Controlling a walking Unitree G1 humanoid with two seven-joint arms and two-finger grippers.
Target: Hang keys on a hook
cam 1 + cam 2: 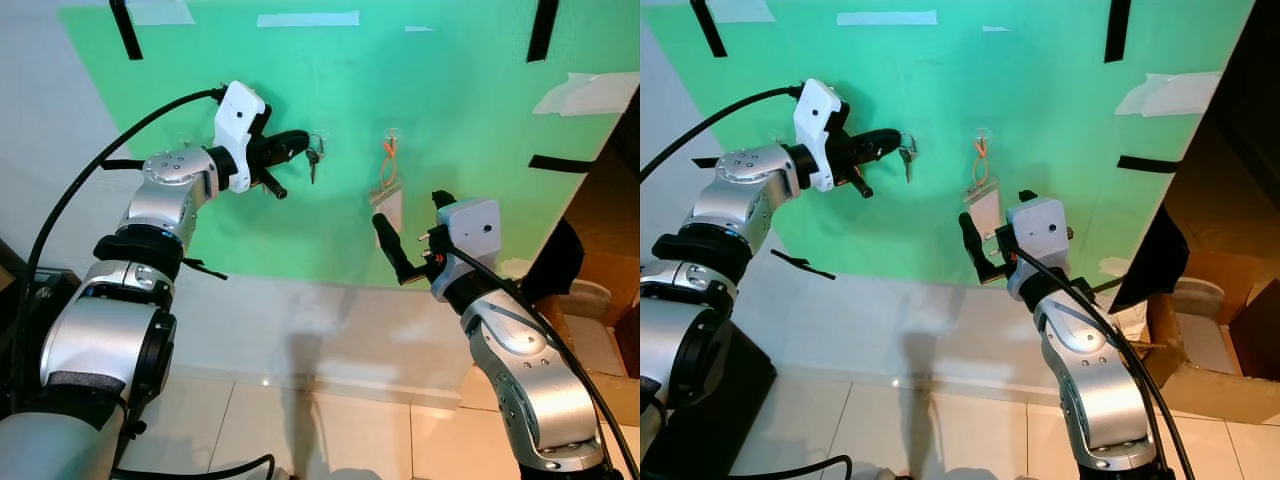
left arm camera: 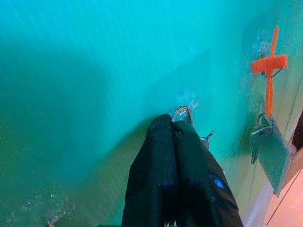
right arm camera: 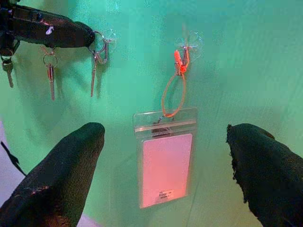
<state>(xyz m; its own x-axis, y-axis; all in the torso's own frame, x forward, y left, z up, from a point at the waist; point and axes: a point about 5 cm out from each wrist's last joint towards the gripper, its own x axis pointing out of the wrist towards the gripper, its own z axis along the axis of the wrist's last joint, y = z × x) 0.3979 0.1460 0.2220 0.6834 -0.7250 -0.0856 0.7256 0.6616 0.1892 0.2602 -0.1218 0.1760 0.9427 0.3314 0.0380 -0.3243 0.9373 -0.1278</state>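
Observation:
A small bunch of keys [image 1: 314, 160] dangles from a metal ring [image 2: 182, 114]. My left gripper [image 1: 300, 143] is shut on that ring and holds it against the green wall. A clear hook [image 3: 109, 36] sits right at the ring; I cannot tell whether the ring is over it. My right gripper [image 1: 412, 220] stands open lower and to the right, a little off the wall. Its fingers [image 3: 87, 139] frame a hanging badge and hold nothing.
A second clear hook [image 3: 191, 43] to the right carries an orange lanyard [image 1: 389, 152] with a clear card holder [image 3: 165, 169]. Other keys [image 3: 49, 72] hang below my left arm. Black tape strips [image 1: 559, 164] mark the green sheet. A cardboard box [image 1: 1215, 340] stands at the lower right.

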